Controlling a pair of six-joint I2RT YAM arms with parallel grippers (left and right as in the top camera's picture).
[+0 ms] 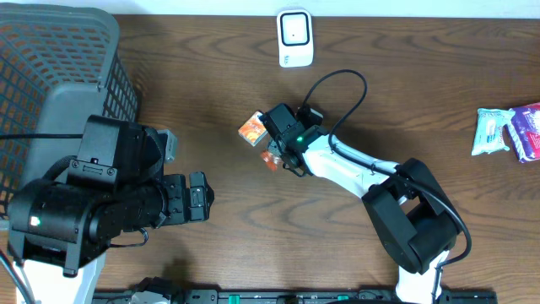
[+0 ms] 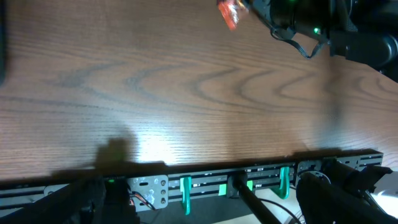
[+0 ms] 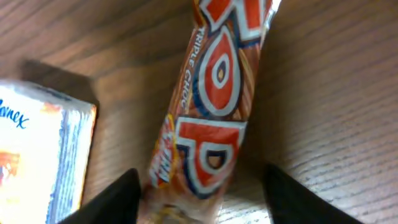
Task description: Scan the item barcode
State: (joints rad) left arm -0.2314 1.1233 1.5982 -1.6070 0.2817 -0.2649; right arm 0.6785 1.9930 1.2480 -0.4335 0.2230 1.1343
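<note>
An orange and red wrapped snack bar (image 3: 214,106) lies on the wooden table, its near end between the two dark fingers of my right gripper (image 3: 202,193). The jaws stand apart; the left finger is close against the wrapper and a gap shows on the right. From overhead the bar (image 1: 271,159) peeks out under the right gripper (image 1: 277,150). A small orange and white box (image 1: 251,129) lies just beside it, also at the left of the right wrist view (image 3: 37,155). A white scanner (image 1: 295,38) stands at the table's far edge. My left gripper (image 1: 198,198) hangs open and empty at the left.
A grey mesh basket (image 1: 51,59) fills the far left corner. Two packets, one pale green (image 1: 491,131) and one purple (image 1: 527,131), lie at the right edge. A black rail with green clips (image 2: 217,183) runs along the front edge.
</note>
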